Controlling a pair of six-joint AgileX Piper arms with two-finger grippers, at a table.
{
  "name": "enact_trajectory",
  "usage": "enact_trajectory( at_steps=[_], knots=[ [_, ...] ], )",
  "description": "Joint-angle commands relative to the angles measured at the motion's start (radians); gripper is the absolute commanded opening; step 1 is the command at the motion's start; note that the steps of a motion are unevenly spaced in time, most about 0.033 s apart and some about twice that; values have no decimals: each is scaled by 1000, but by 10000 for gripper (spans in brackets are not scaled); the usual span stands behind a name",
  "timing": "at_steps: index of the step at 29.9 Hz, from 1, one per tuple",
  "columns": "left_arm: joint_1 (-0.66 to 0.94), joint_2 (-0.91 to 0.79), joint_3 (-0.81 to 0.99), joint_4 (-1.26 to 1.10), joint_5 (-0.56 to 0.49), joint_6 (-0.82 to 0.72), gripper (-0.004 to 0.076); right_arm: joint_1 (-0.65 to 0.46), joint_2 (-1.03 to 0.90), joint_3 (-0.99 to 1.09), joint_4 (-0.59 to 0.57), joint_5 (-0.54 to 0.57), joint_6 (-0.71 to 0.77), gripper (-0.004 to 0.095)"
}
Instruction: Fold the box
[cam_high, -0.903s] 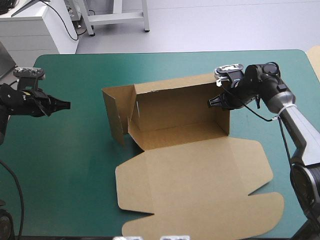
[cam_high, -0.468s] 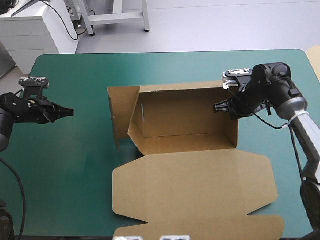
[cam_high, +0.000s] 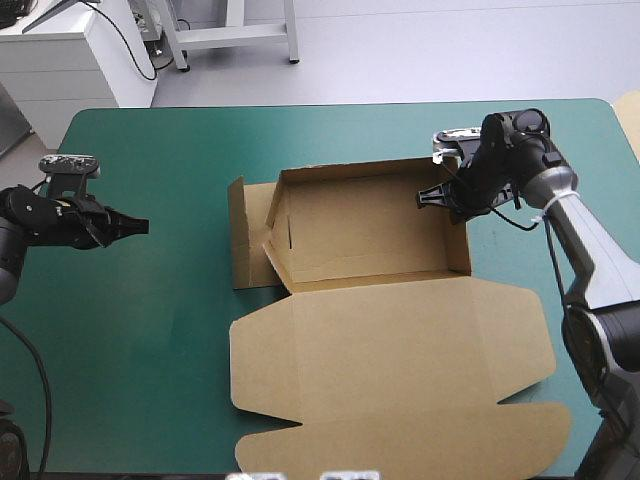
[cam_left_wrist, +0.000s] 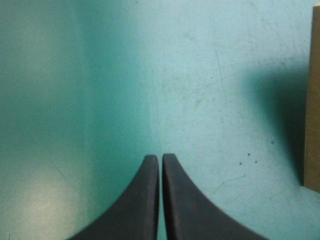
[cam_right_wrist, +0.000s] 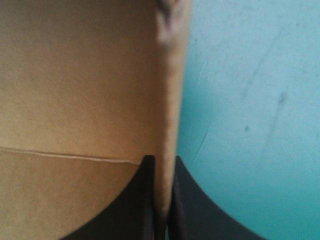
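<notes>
Pinching box (cam_high: 360, 220) wall edge-on: right tool (cam_high: 424, 198)

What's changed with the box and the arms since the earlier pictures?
The right pincer, shut on the right wall of the box, turned the box until it sat square to the table. The left flap swung in toward it. The left pincer stayed shut, clear of the box; the lid stayed flat.

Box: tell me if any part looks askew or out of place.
The box has one odd part: its left end flap stands splayed outside the tray, untucked, while the right gripper pinches the right wall.
</notes>
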Motion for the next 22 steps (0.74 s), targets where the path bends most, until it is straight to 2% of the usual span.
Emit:
enact_trajectory(
  at_steps=[1,4,6,9,13,16,19,22],
  knots=[
    [3,-36,-25,-27,-27,0,8,0,13,-87,21,-10,-6,-13],
    [3,-36,-25,-27,-27,0,7,0,46,-138,23,-5,-24,7],
    [3,-36,-25,-27,-27,0,7,0,64,-158,52,-3,-24,72],
    [3,-36,-25,-27,-29,0,7,0,84,-192,86,-3,-24,241],
    [3,-36,-25,-27,-29,0,8,0,84,-264,89,-3,-24,548],
    [3,-36,-25,-27,-29,0,7,0,80,-322,89,-3,-3,694],
    [3,-36,-25,-27,-22,0,7,0,59,-319,93,-3,2,710],
    [3,-36,-25,-27,-18,0,7,0,37,-283,45,-3,38,709]
  ],
)
